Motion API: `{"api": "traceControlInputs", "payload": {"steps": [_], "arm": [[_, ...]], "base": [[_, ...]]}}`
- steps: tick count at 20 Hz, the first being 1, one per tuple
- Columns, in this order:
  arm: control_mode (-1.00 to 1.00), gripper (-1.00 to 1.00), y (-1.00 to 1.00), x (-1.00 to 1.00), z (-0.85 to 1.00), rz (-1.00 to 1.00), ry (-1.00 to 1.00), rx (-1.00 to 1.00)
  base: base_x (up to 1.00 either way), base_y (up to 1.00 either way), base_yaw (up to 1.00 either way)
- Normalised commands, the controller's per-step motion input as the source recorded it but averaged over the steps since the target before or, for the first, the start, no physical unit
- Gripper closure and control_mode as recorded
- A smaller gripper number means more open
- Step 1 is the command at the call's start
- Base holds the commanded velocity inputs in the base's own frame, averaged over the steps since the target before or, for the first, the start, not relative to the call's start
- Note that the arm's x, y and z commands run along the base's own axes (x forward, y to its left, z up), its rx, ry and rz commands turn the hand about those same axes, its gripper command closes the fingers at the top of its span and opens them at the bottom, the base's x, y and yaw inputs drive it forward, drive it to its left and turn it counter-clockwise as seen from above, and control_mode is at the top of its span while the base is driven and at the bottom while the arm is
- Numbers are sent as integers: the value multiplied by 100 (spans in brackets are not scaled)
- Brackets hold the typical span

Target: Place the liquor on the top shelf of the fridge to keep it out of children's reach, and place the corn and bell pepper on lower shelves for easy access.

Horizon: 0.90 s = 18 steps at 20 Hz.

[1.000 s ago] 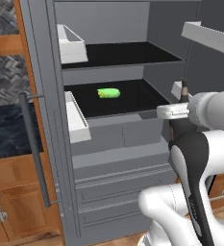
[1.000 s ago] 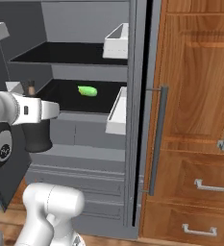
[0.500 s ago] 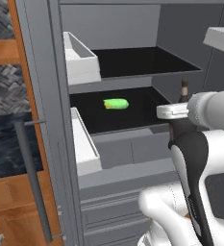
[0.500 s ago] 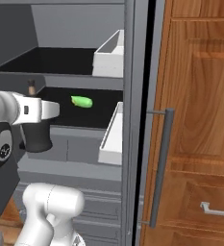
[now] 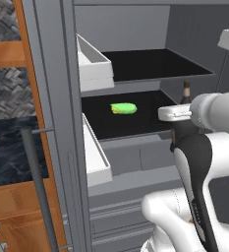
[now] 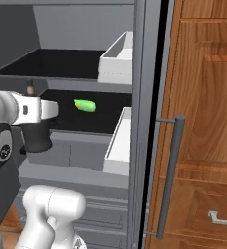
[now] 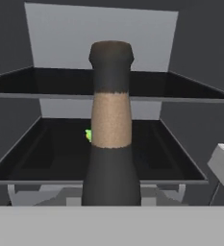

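Left base view: fridge [image 5: 62, 98] open; corn [image 5: 123, 108] lies on a lower shelf [image 5: 135, 129], top shelf [image 5: 155, 66] bare.
Right base view: corn [image 6: 85, 105] on same board.
Hand view: gripper clenched on the liquor [image 7: 111, 134], upright before the shelves.

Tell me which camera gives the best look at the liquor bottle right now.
The hand view: the liquor fills its centre, neck and cork top up close. The left base view shows its neck poking above the gripper and part of its dark body below, and the right base view likewise.
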Motion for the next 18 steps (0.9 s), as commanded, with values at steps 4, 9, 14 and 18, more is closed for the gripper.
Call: {"api": "traceControlInputs", "payload": {"steps": [4,9,14,18], "arm": [[-100,100,5,0,39,8,-6,0],[-100,100,0,11,49,6,-11,0],[-100,100,0,20,42,5,-9,0],[-100,100,0,30,31,2,-8,0]], "base": [[0,0,0],[0,0,0],[0,0,0],[0,0,0]]}}
